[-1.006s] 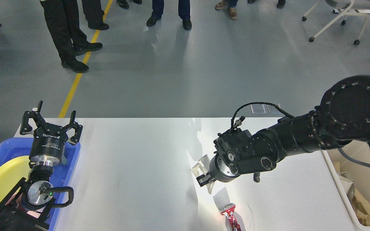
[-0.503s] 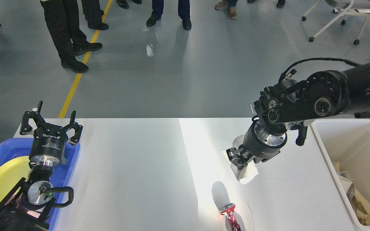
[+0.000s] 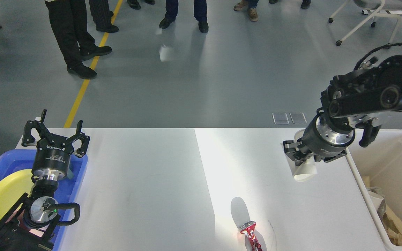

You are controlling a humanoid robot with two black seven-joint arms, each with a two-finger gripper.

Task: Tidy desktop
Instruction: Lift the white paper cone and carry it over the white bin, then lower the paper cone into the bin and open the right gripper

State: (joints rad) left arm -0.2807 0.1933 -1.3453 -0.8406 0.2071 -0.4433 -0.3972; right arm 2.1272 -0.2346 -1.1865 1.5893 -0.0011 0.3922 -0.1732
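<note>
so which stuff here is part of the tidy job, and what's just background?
In play:
- desktop
- white paper cup in right claw
- crushed red can
- cream bin
- blue tray, yellow plate
- left claw, open

Background:
- chair
- onlookers' legs

A single head-mounted view looks forward and down from fairly close above the wide white matte rectangular surface point(image 3: 145, 181), whose near edge is cut off at the bottom, while the glossy grey floor point(image 3: 201, 87) beyond its far edge fills the upper half.
</note>
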